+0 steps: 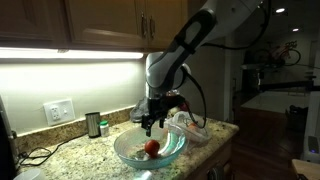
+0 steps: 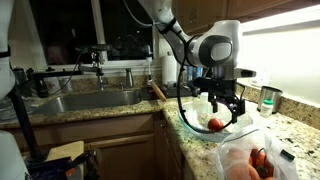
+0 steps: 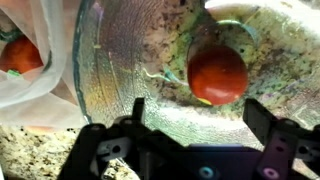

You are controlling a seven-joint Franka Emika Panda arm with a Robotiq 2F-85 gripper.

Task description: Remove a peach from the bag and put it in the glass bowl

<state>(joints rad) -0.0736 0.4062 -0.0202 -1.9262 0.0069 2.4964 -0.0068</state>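
A red-orange peach (image 3: 217, 73) lies inside the glass bowl (image 3: 125, 55), free of any grip. My gripper (image 3: 200, 108) hangs just above it, open, with the jaws spread wide and nothing between them. In both exterior views the gripper (image 1: 153, 124) (image 2: 225, 108) hovers over the bowl (image 1: 122, 150) (image 2: 189, 120) with the peach (image 1: 152, 147) (image 2: 214, 124) below it. The crinkled plastic bag (image 1: 190, 128) (image 2: 248, 152) lies right beside the bowl, and more red-orange fruit (image 3: 18, 55) shows through the bag (image 3: 30, 85) at the wrist view's left edge.
The bowl stands on a speckled granite counter (image 1: 85, 152) near its front edge. A small dark jar (image 1: 93, 124) and a wall outlet (image 1: 59, 111) stand toward the back wall. A steel sink (image 2: 90, 100) with a faucet lies further along the counter.
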